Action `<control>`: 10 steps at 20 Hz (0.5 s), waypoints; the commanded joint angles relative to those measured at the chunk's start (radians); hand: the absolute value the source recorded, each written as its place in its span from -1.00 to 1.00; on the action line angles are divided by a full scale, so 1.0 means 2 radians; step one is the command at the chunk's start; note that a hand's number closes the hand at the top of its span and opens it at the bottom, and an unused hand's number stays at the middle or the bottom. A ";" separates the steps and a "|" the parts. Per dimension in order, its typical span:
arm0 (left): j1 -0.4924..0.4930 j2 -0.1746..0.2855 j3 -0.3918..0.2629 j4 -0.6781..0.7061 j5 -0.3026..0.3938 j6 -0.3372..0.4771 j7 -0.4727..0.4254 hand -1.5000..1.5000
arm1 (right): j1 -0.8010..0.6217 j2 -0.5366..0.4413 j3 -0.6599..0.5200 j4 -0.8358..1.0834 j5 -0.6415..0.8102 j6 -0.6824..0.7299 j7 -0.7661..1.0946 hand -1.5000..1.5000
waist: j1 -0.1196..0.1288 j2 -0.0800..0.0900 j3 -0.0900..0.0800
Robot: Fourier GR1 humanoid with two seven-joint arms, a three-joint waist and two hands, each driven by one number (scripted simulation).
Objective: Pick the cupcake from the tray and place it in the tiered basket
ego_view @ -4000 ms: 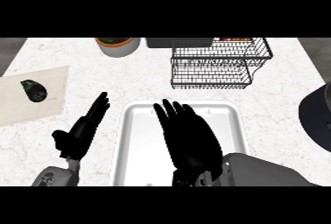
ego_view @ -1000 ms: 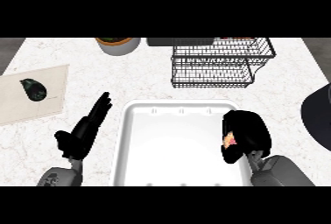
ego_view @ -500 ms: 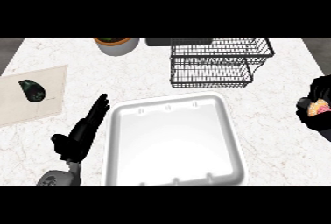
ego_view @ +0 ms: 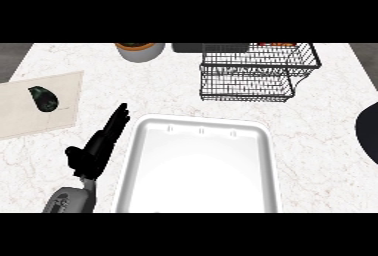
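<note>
The white tray lies at the counter's middle front, and nothing shows inside it. The black wire tiered basket stands at the back right, beyond the tray's far edge. My left hand rests open, fingers straight, just off the tray's left rim. The cupcake shows nowhere in the head view. My right hand is out of the picture.
A pale cutting board with a dark green item lies at the left. A grey pot stands at the back. A dark round object cuts in at the right edge.
My right hand, curled round the cupcake, lifted off the tray, swung to the right edge and has left the view. The left hand has stayed put.
</note>
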 commanded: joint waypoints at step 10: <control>0.004 -0.014 -0.003 -0.005 -0.011 0.000 0.008 0.00 | -0.252 0.078 0.050 0.074 0.003 0.031 0.175 1.00 | 0.007 -0.001 -0.001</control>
